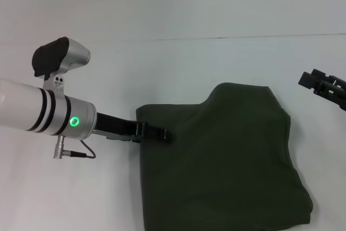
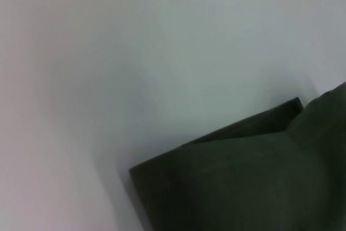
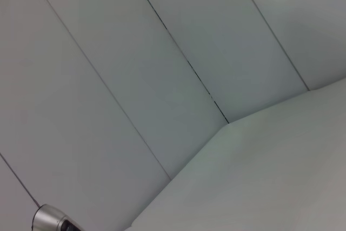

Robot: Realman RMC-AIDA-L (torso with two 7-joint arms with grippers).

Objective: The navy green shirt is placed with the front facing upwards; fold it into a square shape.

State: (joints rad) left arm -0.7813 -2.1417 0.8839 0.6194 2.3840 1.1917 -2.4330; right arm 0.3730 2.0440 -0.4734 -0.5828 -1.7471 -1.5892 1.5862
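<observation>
Your shirt [image 1: 227, 160] already lies folded on the white table [image 1: 162, 68], a compact dark green bundle that runs off the near edge of the head view. No lettering, neck or sleeves show, so the folding looks mostly done. The outline is not square yet, though: the far side of the shirt steps up into a raised lobe, while the shirt's left part sits lower with its own corner. The right side bulges in a soft rounded roll.

Your left end effector [image 1: 157, 132] reaches in at the shirt's left edge, its tip resting on the cloth near that lower corner. Whether it pinches fabric or merely presses, you cannot tell from these views. The left wrist view shows only the layered corner [image 2: 216, 150] of the shirt against the table.

Your right end effector [image 1: 324, 86] hangs well clear of the shirt's far right side, and it looks parted and empty.

What remains, by my judgement, is evening out that stepped far edge and flattening the bundle.
</observation>
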